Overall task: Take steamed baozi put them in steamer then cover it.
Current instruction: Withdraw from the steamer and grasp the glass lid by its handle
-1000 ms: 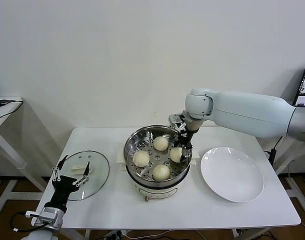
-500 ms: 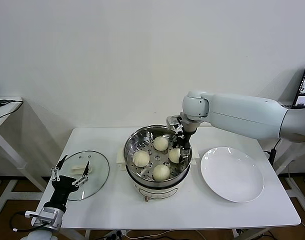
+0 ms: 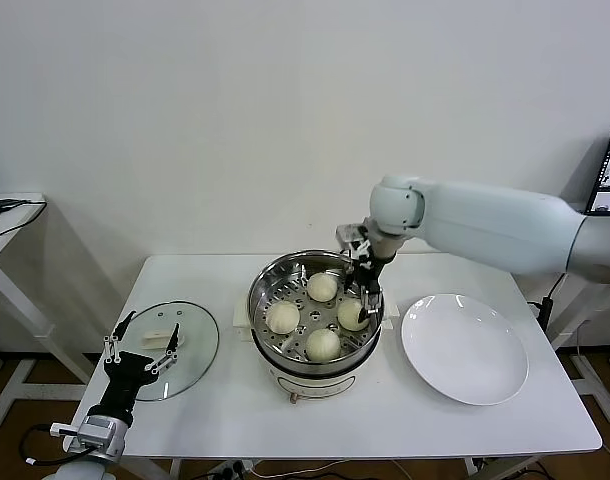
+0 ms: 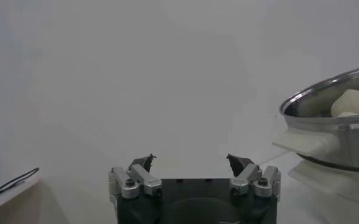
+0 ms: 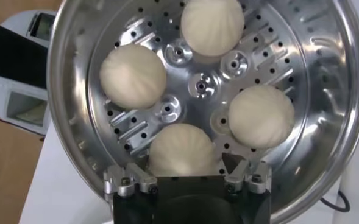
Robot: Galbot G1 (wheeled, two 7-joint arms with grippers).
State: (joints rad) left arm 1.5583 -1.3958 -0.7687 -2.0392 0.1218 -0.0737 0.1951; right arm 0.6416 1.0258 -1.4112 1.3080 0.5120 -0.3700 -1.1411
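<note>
Looking down at the steamer [image 3: 315, 312], I count four steamed baozi [image 3: 284, 317] sitting on the tray with holes inside it, spread around the middle of the tray and not touching each other. My right gripper [image 3: 366, 300] hangs just inside the steamer's rim, on the side nearest the white plate [image 3: 465, 347], right above one bun. In the right wrist view its fingers stand apart on either side of that bun [image 5: 183, 151] and I judge they are not squeezing it, so the bun looks set down. The white plate beside the steamer has no buns on it. So I think the first part of the job is done: all the buns are in the steamer. What is left is the cover. The glass lid [image 3: 170, 349] lies flat on the desk [image 3: 385, 420], on the far side of the steamer from the plate, well apart from it. My left gripper [image 3: 142, 345] waits high above the near edge of the lid, fingers wide apart and holding nothing. I would say the lid must be picked up next and put on the steamer.
</note>
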